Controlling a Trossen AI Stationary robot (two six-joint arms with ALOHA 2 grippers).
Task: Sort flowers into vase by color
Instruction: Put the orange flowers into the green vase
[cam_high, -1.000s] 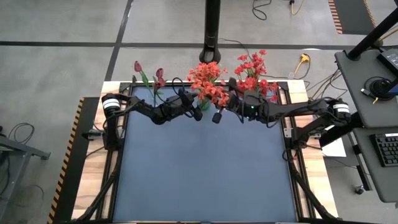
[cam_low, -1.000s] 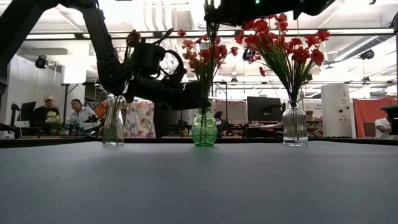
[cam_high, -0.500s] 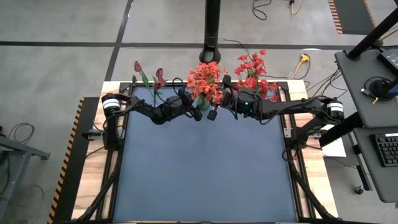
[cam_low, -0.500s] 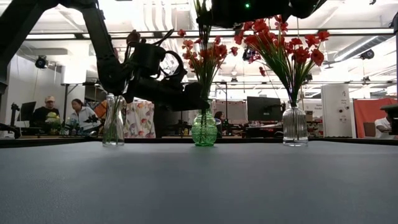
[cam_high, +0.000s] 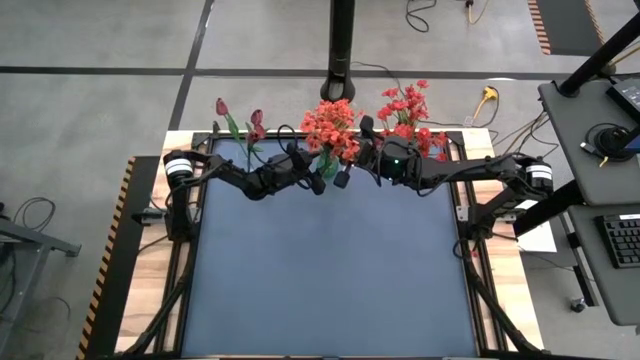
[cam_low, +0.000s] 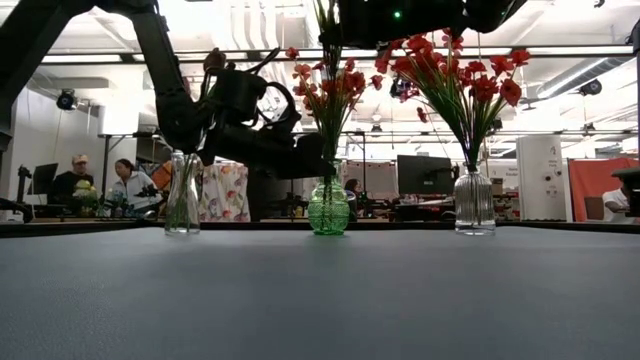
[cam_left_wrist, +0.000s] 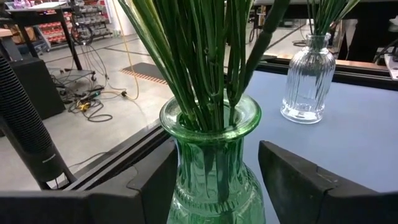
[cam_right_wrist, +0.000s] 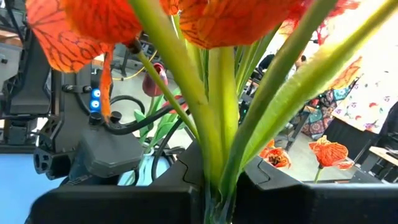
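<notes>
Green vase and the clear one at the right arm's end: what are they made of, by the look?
Green vase: seemingly tinted glass, glossy and see-through, since the stems show through its ribbed wall. The left gripper straddles it. Clear vase: probably colourless ribbed glass, with highlights along the ridges; clear plastic cannot be ruled out.

Counts:
- Vases: 3 in a row along the table's far edge. 2 clear ribbed glass, left clear vase (cam_low: 181, 195) and right clear vase (cam_low: 474, 201); 1 green glass vase (cam_low: 328, 208) between them.
- Flower groups: 3, one per vase. Maroon tulip buds (cam_high: 222, 106): 3 visible from above, in the left clear vase. Orange-red bunch (cam_high: 330, 128) in the green vase and red bunch (cam_high: 408, 112) in the right clear vase: blooms too clustered to count.
- Arms: 2. Grippers: 2, left gripper (cam_left_wrist: 217, 180) and right gripper (cam_right_wrist: 214, 196).
- People in the room behind: 2 seated (cam_low: 128, 183); one more at far right edge, partly cut off.
</notes>
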